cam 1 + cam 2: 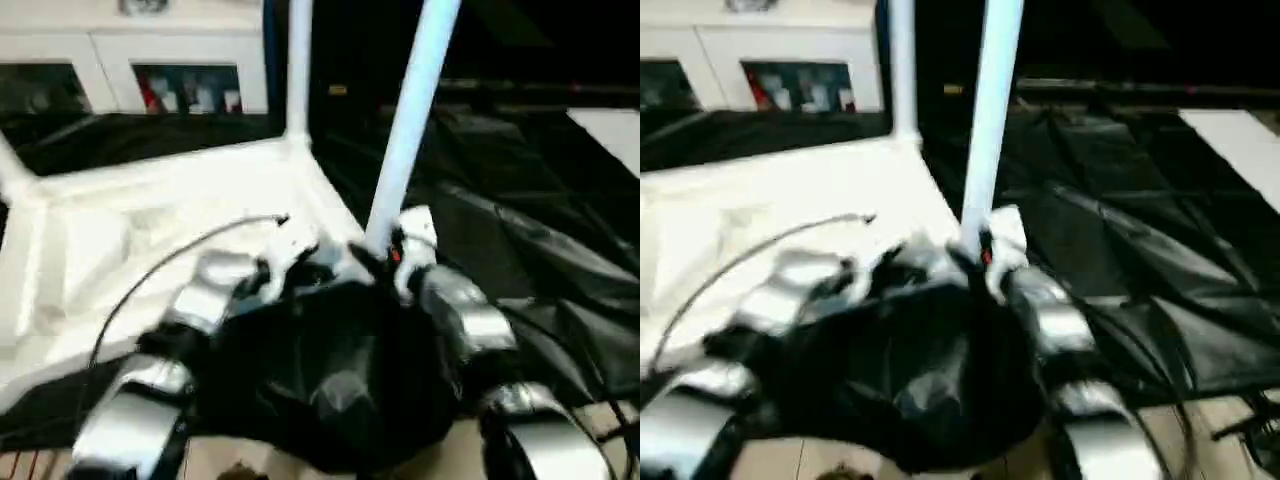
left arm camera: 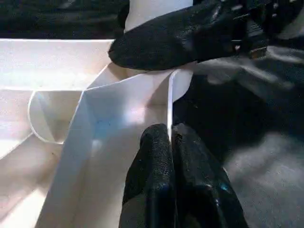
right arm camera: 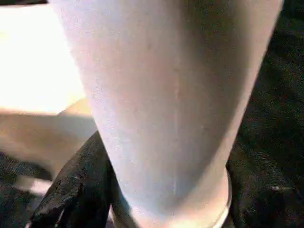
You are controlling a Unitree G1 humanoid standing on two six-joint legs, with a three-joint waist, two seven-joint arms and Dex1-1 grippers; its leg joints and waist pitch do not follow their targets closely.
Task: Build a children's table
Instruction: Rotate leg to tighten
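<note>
The white tabletop lies underside up on black cloth. One white leg stands in its far corner socket. A second leg rises, slightly tilted, from the near right corner. My right gripper is shut on this leg near its base. In the right wrist view the leg looms large, with a black finger against its side. My left gripper is shut on the tabletop's thin rim wall just left of that corner. The right gripper's finger shows there too, pressed against the leg.
A white glass-door cabinet stands along the back. Crumpled black cloth covers the floor to the right, and a bunch of it lies between my forearms. A thin cable arcs over the tabletop. A white panel lies far right.
</note>
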